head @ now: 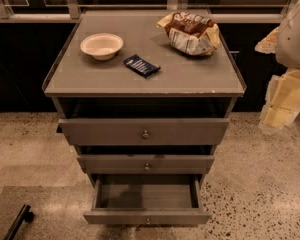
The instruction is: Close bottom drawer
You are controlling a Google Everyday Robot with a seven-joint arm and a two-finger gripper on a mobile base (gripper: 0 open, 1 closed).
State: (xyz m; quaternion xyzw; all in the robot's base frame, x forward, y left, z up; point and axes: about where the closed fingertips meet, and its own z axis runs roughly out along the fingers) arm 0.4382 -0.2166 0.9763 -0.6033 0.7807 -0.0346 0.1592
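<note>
Three-drawer cabinet point(190, 76): the bottom drawer point(146, 198), lowest, is pulled out farthest toward the near side and looks empty. The pincer point(281, 104) hangs at the right, well apart from it; it is wide open. Approach seems in hand: next, meet the drawer front and push it inward.

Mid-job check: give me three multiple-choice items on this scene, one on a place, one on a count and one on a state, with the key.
1. Where is the gripper?
A. At the right edge, apart from the cabinet
B. Gripping a drawer knob
C. Resting on the floor

2. How many items lie on the cabinet's top?
A. One
B. Three
C. Five

3. The bottom drawer is:
A. Pulled far out
B. Shut flush
C. Removed

Key:
1 A: it hangs beside the cabinet, touching nothing.
2 B: there is a bowl, a dark packet and a snack bag.
3 A: its empty inside shows.
</note>
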